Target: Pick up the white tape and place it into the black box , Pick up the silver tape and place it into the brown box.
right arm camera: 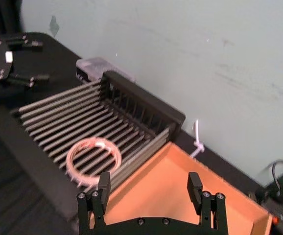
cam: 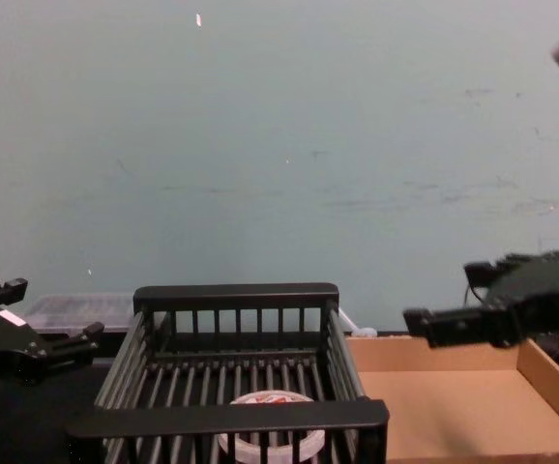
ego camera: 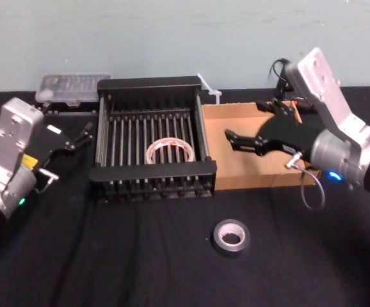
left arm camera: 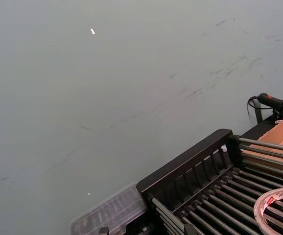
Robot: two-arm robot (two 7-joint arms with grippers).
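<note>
The white tape [ego camera: 170,152] lies flat on the slatted bottom of the black box [ego camera: 153,173], a thin, whitish, see-through ring with red print on its inner core. The silver tape [ego camera: 230,236] lies flat on the bench [ego camera: 108,256] in front of the two boxes, well apart from both. It is a small, thick grey roll with dark sides.

The right end effector [ego camera: 242,118] hangs over the brown box [ego camera: 249,169], its arm reaching in from the right. It is released, fingers [right arm camera: 104,182] spread wide with nothing between them. The left end effector [ego camera: 82,136] hovers just beside the black box's left wall, also released and empty, its arm bent near the bench's left edge.

The brown box, a shallow cardboard tray, sits touching the black box's right side. Black cloth covers the bench. A clear plastic case [ego camera: 70,86] rests behind the black box at the left, against a pale blue-green wall [ego camera: 172,32] marked with faint scuffs.
</note>
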